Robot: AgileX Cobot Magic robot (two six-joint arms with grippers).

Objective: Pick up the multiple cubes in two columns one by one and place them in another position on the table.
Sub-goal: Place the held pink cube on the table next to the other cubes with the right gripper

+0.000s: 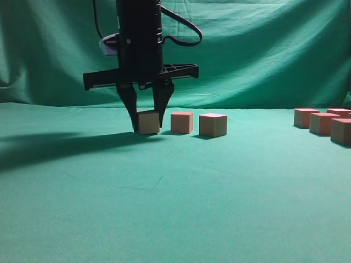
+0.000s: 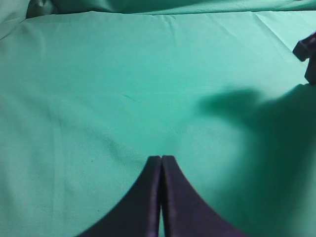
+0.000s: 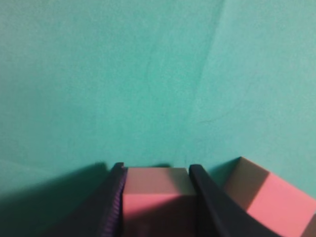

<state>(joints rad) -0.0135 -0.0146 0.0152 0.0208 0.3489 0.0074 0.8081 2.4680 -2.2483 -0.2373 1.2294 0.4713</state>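
In the exterior view my right gripper (image 1: 148, 129) reaches down left of centre and is shut on a cube (image 1: 148, 121) whose bottom is at the table (image 1: 164, 197). Two more cubes (image 1: 181, 122) (image 1: 213, 125) stand in a row right of it. The right wrist view shows the held cube (image 3: 155, 195) between the right gripper's fingers (image 3: 155, 170), with the neighbouring cube (image 3: 269, 197) close on the right. Several other cubes (image 1: 323, 123) stand at the far right. My left gripper (image 2: 161, 158) is shut and empty above bare cloth; it does not show in the exterior view.
A wrinkled green curtain (image 1: 263, 49) hangs behind the table. A dark part of the other arm (image 2: 307, 54) shows at the right edge of the left wrist view, and its shadow lies on the cloth (image 2: 256, 128).
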